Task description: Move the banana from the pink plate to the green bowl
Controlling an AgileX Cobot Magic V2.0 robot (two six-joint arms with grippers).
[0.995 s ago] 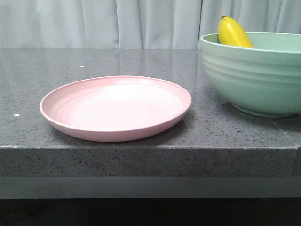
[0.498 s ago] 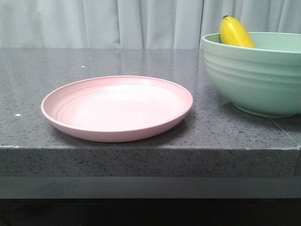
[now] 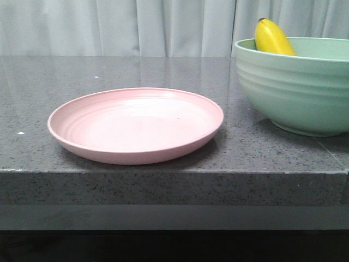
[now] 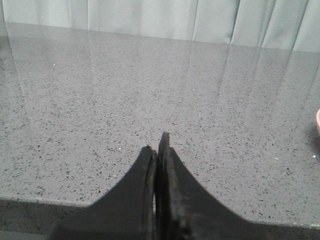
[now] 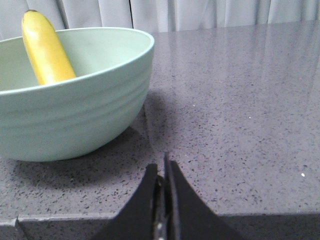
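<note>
The banana (image 3: 272, 37) stands leaning inside the green bowl (image 3: 294, 93) at the right of the table; it also shows in the right wrist view (image 5: 46, 50) against the bowl's (image 5: 75, 115) inner wall. The pink plate (image 3: 135, 124) sits empty near the table's front edge, left of the bowl. My left gripper (image 4: 157, 145) is shut and empty, low over bare counter; a sliver of the plate (image 4: 318, 122) shows at that view's edge. My right gripper (image 5: 162, 169) is shut and empty near the table's front edge, beside the bowl. Neither gripper shows in the front view.
The grey speckled stone counter (image 3: 163, 71) has a front edge just below the plate. A pale curtain (image 3: 136, 27) hangs behind the table.
The front view shifted very slightly between one second ago and half a second ago; since then nothing has moved.
</note>
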